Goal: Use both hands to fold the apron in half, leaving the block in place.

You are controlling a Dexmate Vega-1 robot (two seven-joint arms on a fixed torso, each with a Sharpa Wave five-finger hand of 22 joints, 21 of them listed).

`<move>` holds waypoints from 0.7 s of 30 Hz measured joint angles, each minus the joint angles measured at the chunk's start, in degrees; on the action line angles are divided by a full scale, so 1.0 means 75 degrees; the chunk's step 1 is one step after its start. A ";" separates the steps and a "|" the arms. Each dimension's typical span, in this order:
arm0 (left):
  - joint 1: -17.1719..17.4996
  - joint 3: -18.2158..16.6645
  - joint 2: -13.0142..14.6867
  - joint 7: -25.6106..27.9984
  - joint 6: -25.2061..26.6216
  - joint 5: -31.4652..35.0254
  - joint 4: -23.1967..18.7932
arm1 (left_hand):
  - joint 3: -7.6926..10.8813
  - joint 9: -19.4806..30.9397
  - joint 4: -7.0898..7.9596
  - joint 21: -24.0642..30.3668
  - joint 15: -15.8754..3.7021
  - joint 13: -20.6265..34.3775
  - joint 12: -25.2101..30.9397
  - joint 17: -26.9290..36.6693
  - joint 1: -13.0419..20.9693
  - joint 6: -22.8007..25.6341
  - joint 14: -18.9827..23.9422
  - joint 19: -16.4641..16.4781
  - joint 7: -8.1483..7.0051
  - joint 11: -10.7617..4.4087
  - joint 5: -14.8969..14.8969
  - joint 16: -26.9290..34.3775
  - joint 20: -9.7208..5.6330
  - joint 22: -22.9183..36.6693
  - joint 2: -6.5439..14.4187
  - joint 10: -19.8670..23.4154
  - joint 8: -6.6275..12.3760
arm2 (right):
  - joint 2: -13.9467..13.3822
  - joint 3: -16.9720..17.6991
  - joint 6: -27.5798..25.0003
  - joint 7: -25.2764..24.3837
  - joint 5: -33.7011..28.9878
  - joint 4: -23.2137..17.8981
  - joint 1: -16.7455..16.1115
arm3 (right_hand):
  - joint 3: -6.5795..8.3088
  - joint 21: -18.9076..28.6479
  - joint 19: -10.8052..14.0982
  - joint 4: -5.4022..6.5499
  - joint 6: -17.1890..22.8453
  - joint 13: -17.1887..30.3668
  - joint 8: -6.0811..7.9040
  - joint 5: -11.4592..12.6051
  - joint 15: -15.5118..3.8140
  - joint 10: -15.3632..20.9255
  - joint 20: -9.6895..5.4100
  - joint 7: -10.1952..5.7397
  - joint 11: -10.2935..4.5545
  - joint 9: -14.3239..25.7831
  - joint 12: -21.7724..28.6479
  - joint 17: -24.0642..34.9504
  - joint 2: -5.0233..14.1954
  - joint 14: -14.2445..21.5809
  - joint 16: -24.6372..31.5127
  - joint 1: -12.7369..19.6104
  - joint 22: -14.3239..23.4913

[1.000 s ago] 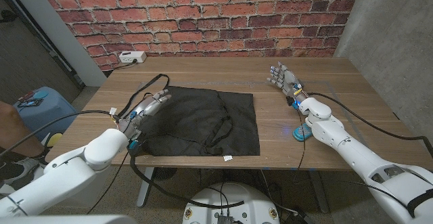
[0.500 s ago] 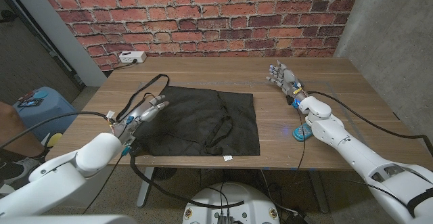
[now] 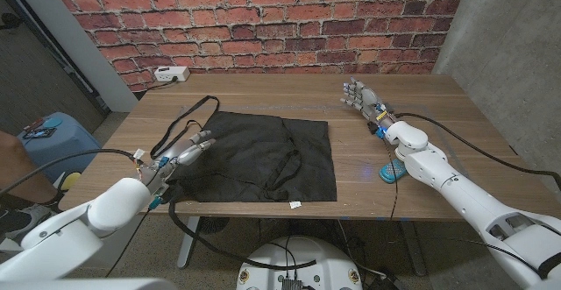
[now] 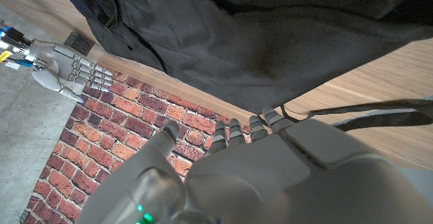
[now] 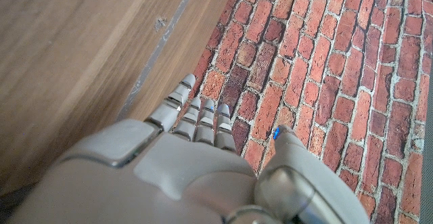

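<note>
While both my hands held nothing, the stock on the wooden table (image 3: 263, 93) stood as follows.

Item: apron (image 3: 263, 154), black cloth, spread nearly flat at the table's middle and left, its front edge close to the table's near edge. I judged it light, limp and quick to bunch or slide on the wood, so best taken by two corners or along one edge and lifted together.

Item: apron straps (image 3: 188, 115), thin and loose, looping off the far left corner; likely to trail.

Item: my left hand (image 3: 182, 152), fingers apart, over the apron's left edge; contact unclear.

Item: my right hand (image 3: 362, 97), fingers spread, raised well right of the cloth.

Item: small teal block (image 3: 389, 173), right of the apron, apart from it.
</note>
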 measured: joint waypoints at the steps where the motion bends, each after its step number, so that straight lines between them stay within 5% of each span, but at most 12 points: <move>1: 0.0040 -0.0040 -0.0037 -0.0050 0.0006 0.0052 -0.0019 | 0.0000 0.0000 0.0000 0.0000 0.0000 0.0000 0.0000 0.0000 0.0000 0.0000 0.0000 0.0000 0.0000 0.0000 0.0000 0.0000 0.0000 0.0000 0.0000 0.0000 0.0000 | -0.0032 -0.0018 -0.0048 -0.0032 -0.0055 -0.0063 -0.0011 | 0.0015 0.0000 0.0026 -0.0022 0.0000 0.0000 0.0000 0.0000 0.0000 0.0001 -0.0025 0.0000 -0.0001 0.0000 0.0000 0.0000 -0.0022 0.0000 0.0000 0.0022 0.0000; 21: 0.0664 -0.0518 -0.0467 -0.0713 0.0350 0.1337 -0.0463 | -0.0031 0.0000 0.0030 0.0000 -0.0002 0.0000 0.0000 -0.0001 -0.0030 0.0028 0.0003 -0.0029 0.0028 0.0029 0.0000 0.0000 -0.0029 -0.0001 -0.0030 0.0028 -0.0001 | -0.0345 -0.0154 -0.0297 -0.0135 -0.0363 -0.0513 -0.0082 | 0.0049 0.0000 0.0081 -0.0114 0.0025 0.0042 0.0000 0.0000 0.0001 0.0066 0.0002 -0.0026 0.0014 -0.0001 0.0026 0.0022 -0.0009 0.0080 0.0000 0.0131 0.0000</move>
